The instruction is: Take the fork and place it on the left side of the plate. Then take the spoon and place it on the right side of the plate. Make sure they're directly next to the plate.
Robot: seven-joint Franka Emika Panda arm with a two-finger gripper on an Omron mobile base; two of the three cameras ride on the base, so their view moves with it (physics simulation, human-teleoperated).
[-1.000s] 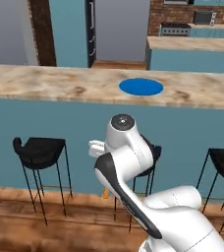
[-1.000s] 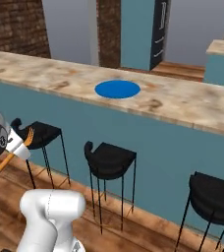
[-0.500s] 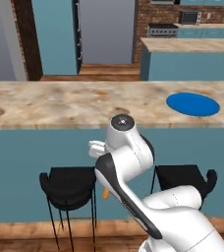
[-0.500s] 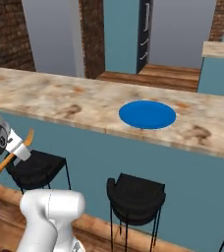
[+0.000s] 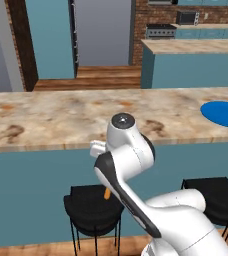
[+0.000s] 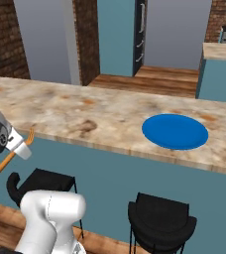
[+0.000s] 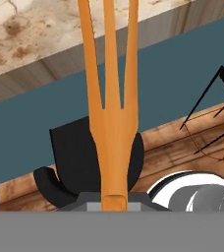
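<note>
While the gripper [image 6: 17, 148] stays clamped on the fork [image 6: 12, 154] at the left edge of the right base frame, the plate [image 6: 175, 131] lies on the counter [image 6: 75, 111], well right of centre. The fork's long axis runs diagonally, tines toward the upper right, pointing well above the plate.

Ahead of me runs a long marbled stone counter [image 6: 85, 116], beige with brown blotches, on a teal front. The blue plate [image 6: 175, 131] lies flat on it, off to my right near the front edge; from my left camera, the plate [image 5: 225, 113] is cut off at the frame's right side.
</note>
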